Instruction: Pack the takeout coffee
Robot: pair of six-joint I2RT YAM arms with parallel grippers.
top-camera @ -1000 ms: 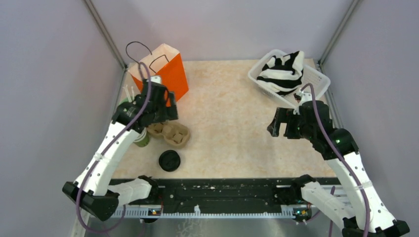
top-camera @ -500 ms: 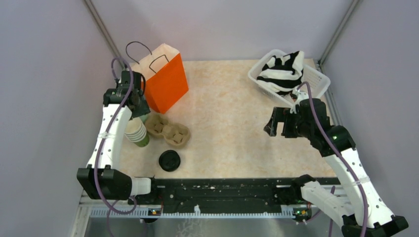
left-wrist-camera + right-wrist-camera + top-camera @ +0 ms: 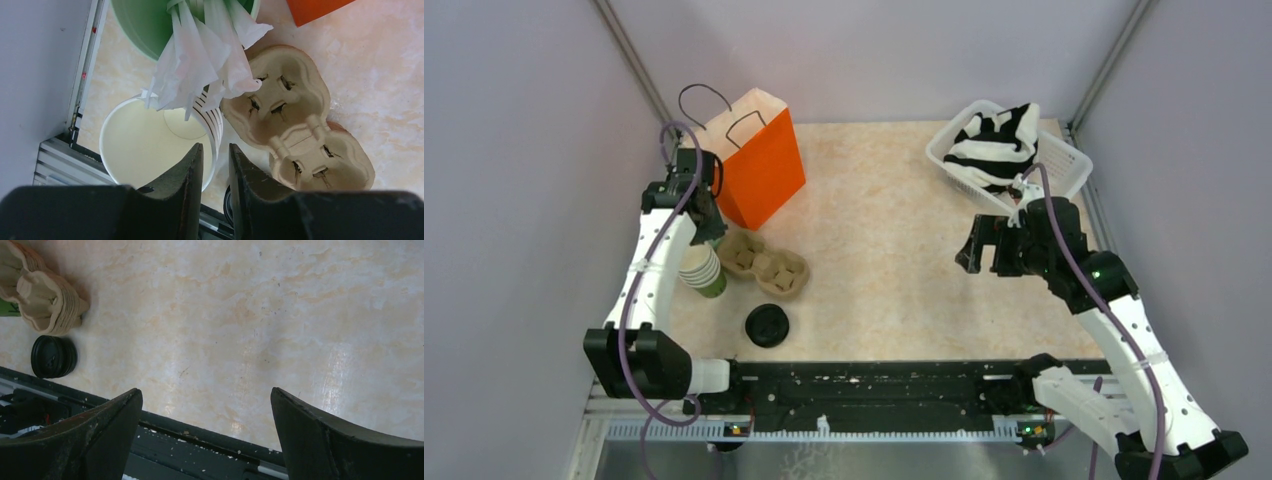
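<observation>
**Left Arm Positioned Over the Cup Stack**

At the near edge of the bench (image 3: 884, 200), a stack of black lids (image 3: 767, 325) is lying flat. Just behind it, the stack of lidless cups (image 3: 150, 142) is standing beside the pulp cup carrier (image 3: 297, 135). The left gripper (image 3: 215, 150) is hovering over the stack's rim. Its fingers (image 3: 185, 172) are standing nearly together with a narrow gap, and nothing is visibly gripped. Farther back, a green cup (image 3: 142, 25) holding white wrapped straws (image 3: 200, 65) is standing near the orange paper bag (image 3: 759, 150). The right gripper (image 3: 205, 390) is hanging over bare bench, its fingers wide apart and empty.

No lidded takeout coffee is showing in any view. Judging from this, the cup-picking step is in hand. The next move calls for lowering until the top cup's wall enters the gap, pinching it, and lifting one cup only.
</observation>
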